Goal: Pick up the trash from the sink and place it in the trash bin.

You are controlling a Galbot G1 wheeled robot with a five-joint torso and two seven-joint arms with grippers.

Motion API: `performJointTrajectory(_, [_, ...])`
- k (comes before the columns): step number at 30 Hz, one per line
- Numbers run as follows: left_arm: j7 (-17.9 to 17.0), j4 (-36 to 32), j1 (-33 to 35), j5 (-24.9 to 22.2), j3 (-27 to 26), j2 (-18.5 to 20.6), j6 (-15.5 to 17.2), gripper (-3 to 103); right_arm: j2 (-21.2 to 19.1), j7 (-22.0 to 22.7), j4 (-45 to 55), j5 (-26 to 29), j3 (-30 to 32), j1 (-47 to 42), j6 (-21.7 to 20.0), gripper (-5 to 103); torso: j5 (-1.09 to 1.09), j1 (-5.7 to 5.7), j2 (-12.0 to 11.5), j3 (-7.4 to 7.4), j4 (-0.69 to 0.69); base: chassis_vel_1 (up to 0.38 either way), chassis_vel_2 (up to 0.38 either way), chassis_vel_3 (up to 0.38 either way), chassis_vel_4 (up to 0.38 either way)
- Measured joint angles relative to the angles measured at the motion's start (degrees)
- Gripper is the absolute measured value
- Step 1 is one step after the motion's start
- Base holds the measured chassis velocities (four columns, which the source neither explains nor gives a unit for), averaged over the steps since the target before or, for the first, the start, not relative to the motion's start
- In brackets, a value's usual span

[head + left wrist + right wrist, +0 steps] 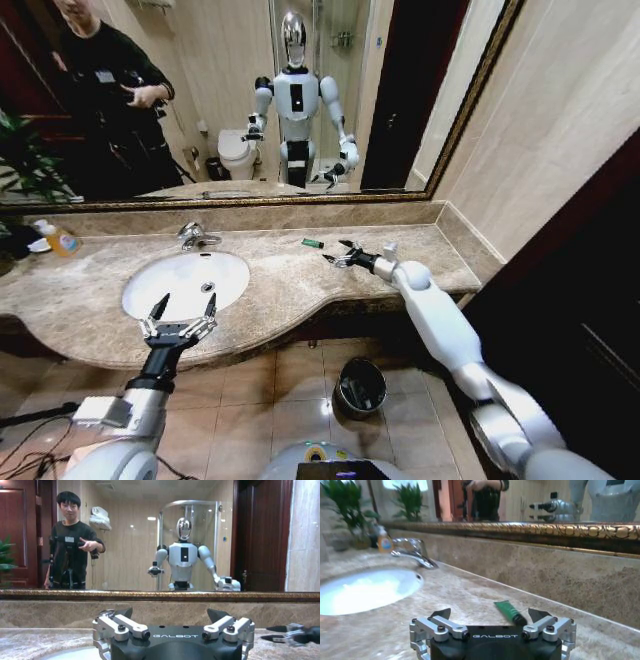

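Two end effectors, both wide open: left (181, 307) over the sink's (140, 275) front rim, right (342, 254) near the green piece (313, 243) (bare counter around)

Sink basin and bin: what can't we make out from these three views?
- Oval white sink basin: the right wrist view washes its inside out to glare, and the left tool covers its near rim in the head view, so any trash there is unreadable.
- Small round shiny metal trash bin: dark inside, contents indistinct.
- Small green tube: its near end is hidden behind the right tool body.
- Clear bottle of orange liquid: label too small.
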Motion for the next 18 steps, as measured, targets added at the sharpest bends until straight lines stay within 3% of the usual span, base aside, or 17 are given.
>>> performJointTrajectory(7, [0.0,0.0,0.0,0.0,0.0,0.0,0.0,100,3.5,-0.9,-14.0,-4.3,-3.3,9.4,3.5,100,-0.01,0.0,0.0,0.0,0.0,0.0,0.0,0.0,0.0])
performJointTrajectory(18, [0.0,0.0,0.0,0.0,0.0,0.0,0.0,100,6.5,0.2,-21.4,-6.2,-4.7,13.2,3.0,102,0.0,0.0,0.0,0.0,0.0,0.0,0.0,0.0,0.0])
